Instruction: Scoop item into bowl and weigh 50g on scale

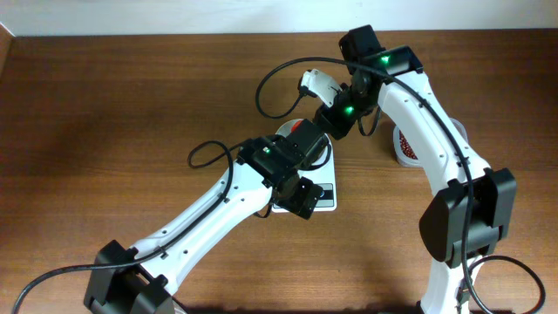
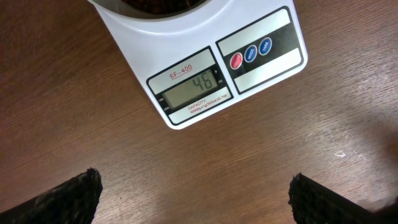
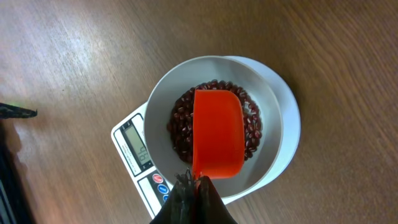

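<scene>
My right tool is pressed onto the handle of the orange scoop. The scoop hangs directly over the bowl, its long axis running from the tool in across the beans. The bowl sits on the scale, whose display reads 46, so I judge only a small top-up is left. My left tool hovers spread wide above the worktop at the scale's display end, holding nothing.
</scene>
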You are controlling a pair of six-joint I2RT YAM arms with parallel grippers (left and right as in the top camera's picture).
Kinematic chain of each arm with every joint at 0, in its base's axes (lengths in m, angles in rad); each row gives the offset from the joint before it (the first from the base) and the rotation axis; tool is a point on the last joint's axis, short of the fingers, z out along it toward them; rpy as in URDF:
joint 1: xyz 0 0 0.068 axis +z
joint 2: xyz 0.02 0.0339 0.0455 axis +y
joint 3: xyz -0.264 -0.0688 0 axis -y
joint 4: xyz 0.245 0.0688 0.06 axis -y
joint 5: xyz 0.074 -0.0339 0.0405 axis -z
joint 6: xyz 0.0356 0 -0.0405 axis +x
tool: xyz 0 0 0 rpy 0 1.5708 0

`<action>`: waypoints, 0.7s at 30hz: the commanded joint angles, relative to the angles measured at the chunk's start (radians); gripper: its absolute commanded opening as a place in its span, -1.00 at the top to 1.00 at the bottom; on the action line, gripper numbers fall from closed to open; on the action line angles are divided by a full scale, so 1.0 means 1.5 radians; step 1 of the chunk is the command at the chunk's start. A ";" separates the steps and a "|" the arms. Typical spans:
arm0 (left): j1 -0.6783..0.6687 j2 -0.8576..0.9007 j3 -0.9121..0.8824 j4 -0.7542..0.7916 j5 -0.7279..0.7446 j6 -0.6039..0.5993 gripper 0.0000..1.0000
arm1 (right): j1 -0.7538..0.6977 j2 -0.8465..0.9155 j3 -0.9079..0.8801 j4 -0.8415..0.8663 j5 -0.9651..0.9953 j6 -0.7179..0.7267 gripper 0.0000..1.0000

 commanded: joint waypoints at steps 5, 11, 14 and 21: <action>0.002 0.002 0.007 -0.001 -0.005 0.006 -0.98 | 0.013 -0.028 0.011 -0.014 0.035 0.005 0.92; 0.002 0.002 0.007 -0.001 -0.005 0.006 -0.98 | 0.013 -0.028 0.011 0.006 0.053 0.019 0.92; 0.002 0.002 0.007 -0.001 -0.005 0.006 -0.98 | 0.013 -0.028 0.011 0.008 0.053 0.021 0.92; 0.002 0.002 0.007 -0.001 -0.005 0.006 -0.98 | 0.013 -0.028 0.011 0.007 0.053 0.021 0.92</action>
